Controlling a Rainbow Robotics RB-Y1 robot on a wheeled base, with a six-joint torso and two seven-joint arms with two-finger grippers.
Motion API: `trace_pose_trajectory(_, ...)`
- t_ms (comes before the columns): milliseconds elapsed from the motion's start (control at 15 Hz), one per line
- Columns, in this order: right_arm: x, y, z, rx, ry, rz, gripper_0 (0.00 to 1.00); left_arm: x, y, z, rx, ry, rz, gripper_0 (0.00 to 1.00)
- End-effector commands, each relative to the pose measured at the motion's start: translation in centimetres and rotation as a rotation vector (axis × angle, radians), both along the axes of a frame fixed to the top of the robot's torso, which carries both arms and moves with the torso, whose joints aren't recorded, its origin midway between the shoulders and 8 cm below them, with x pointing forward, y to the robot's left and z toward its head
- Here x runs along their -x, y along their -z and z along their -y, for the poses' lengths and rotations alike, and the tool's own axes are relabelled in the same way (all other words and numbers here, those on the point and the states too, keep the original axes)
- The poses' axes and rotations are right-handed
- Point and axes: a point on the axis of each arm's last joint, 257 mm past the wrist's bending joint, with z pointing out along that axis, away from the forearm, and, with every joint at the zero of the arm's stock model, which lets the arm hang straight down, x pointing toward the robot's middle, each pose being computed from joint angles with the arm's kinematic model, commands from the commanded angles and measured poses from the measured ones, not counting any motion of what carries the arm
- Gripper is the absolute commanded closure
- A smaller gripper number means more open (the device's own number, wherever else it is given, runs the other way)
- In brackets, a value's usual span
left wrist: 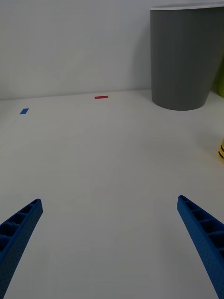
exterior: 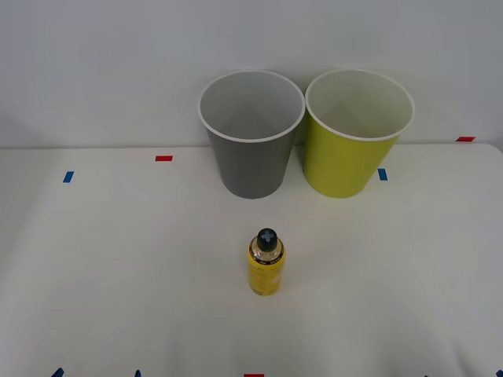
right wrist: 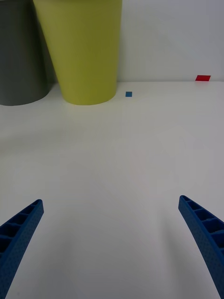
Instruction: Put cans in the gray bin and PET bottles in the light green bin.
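Note:
One PET bottle (exterior: 266,263) with a yellow label and black cap stands upright at the table's middle, in front of the bins. The gray bin (exterior: 251,137) and the light green bin (exterior: 355,137) stand side by side at the back, both upright and showing pale insides. My left gripper (left wrist: 112,243) is open over bare table, left of the bottle (left wrist: 221,152), with the gray bin (left wrist: 184,56) ahead of it. My right gripper (right wrist: 112,243) is open near the front right, facing the light green bin (right wrist: 81,46). Cans are out of view.
The white table (exterior: 118,259) carries small tape marks: red (exterior: 163,158) and blue (exterior: 68,177) at the back left, blue (exterior: 382,173) and red (exterior: 465,139) at the back right. A pale wall stands right behind the bins.

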Motion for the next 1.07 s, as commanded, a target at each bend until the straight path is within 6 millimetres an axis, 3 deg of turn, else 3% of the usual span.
trace_pose_trajectory(67,0.0,0.0,0.0,0.0,0.0,0.0,0.0,0.0,0.0,0.0,0.0,0.0,0.0,0.0)
trace_pose_trajectory(1067,0.0,0.0,0.0,0.0,0.0,0.0,0.0,0.0,0.0,0.0,0.0,0.0,0.0,0.0)
